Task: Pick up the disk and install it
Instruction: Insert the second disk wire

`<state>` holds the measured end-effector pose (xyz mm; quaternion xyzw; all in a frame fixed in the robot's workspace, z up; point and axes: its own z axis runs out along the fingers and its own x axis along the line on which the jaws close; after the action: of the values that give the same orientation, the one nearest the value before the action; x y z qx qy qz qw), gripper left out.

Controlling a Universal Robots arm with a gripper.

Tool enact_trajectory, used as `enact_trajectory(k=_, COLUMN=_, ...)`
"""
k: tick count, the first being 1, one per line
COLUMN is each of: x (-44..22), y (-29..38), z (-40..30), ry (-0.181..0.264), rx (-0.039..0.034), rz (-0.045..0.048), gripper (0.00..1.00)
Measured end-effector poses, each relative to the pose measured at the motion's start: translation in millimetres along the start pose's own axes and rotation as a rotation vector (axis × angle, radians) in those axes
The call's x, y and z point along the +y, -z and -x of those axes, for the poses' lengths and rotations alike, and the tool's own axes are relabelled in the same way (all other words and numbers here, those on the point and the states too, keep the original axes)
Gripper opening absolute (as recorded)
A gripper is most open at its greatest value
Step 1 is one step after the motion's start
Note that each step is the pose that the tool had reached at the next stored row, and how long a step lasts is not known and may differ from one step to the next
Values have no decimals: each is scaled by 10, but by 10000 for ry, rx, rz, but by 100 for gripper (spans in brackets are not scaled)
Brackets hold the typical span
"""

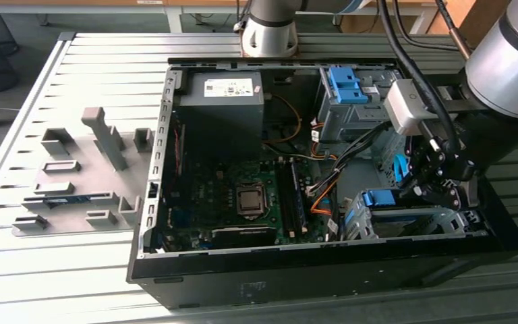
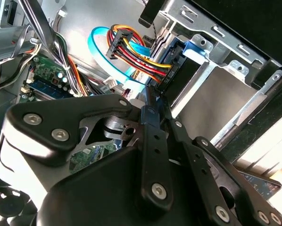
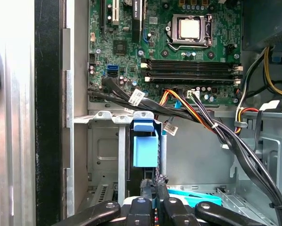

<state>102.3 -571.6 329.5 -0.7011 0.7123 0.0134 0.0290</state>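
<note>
My gripper (image 1: 439, 177) hangs inside the open computer case (image 1: 151, 202), at the exterior view's right. It is just above the lower grey drive cage (image 1: 412, 219) with its blue clip (image 1: 380, 198). In both wrist views the fingertips (image 3: 153, 182) are almost closed, most likely on something thin between them. They point at the cage slot under the blue clip (image 3: 145, 148). In the second wrist view the gripper (image 2: 153, 100) sits close to a black cable connector (image 2: 165, 77) at the cage's end. The disk is hidden. A flat grey face (image 2: 216, 101) shows through the cage frame, and I cannot tell what it is.
A cyan flat cable (image 2: 99, 47) and coloured power wires (image 2: 131, 44) loop right beside the fingers. The motherboard (image 3: 178, 42), the power-supply box (image 1: 223, 101) and an upper cage with its own blue clip (image 1: 344, 84) surround the spot. A grey parts fixture (image 1: 79, 175) stands outside the case.
</note>
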Motion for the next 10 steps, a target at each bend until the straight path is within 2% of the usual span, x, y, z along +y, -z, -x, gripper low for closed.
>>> enact_trajectory(k=6, x=0, y=-1, z=-1, ry=-1, rx=-2, rz=0, gripper=17)
enact_trajectory(k=7, x=0, y=0, z=-1, ry=0, rx=-4, rz=0, gripper=24)
enact_trajectory(k=10, x=-1, y=42, z=2, ry=-1, rx=-28, rz=0, gripper=24)
